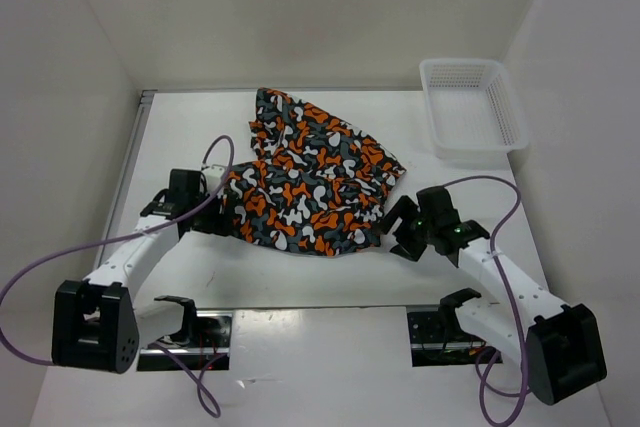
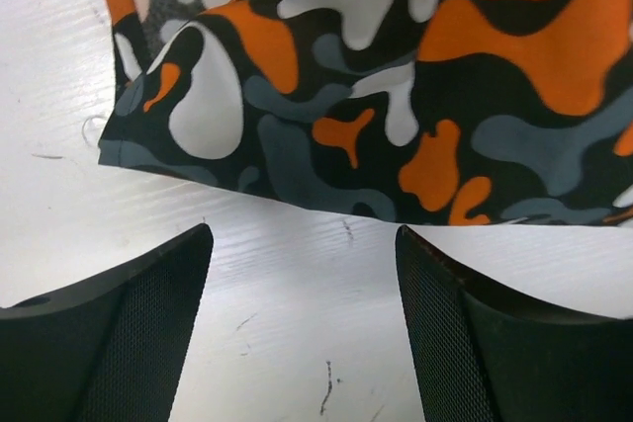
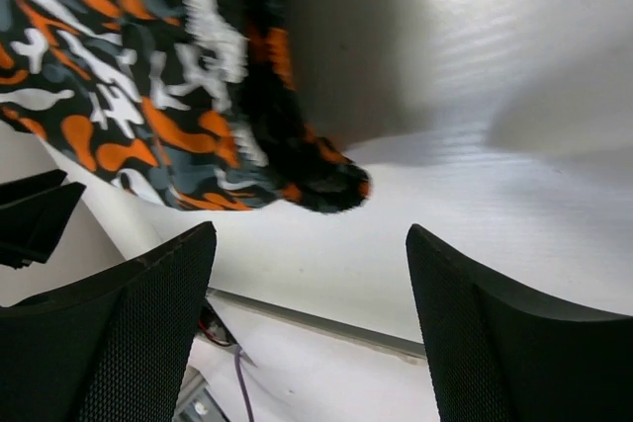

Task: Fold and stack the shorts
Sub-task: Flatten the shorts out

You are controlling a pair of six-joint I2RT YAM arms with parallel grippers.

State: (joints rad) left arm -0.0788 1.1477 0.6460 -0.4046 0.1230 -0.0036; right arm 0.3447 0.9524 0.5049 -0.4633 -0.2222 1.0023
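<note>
Shorts (image 1: 315, 182) in an orange, white, grey and black blotch print lie on the white table (image 1: 300, 287), about the middle of it and a little toward the far side. They are spread loosely rather than flat. One part reaches toward the far left, and creases and an overlapping layer run across the middle. The near edge is uneven.

The left gripper (image 1: 213, 213) sits low at the shorts' near left corner with its jaws apart and nothing between them. In the left wrist view the hemmed corner (image 2: 148, 150) lies flat on the table just beyond the two black textured fingers (image 2: 148, 333), clear of both.

The right gripper (image 1: 398, 229) is at the shorts' near right edge, also spread wide and empty. Its wrist view shows a bunched, dark-edged fold of the fabric (image 3: 297, 180) just ahead of the fingers (image 3: 129, 333), not touching them.

A white mesh basket (image 1: 470, 107) stands at the far right corner of the table, well apart from the shorts. Purple cables (image 1: 60, 257) loop off both arms.
</note>
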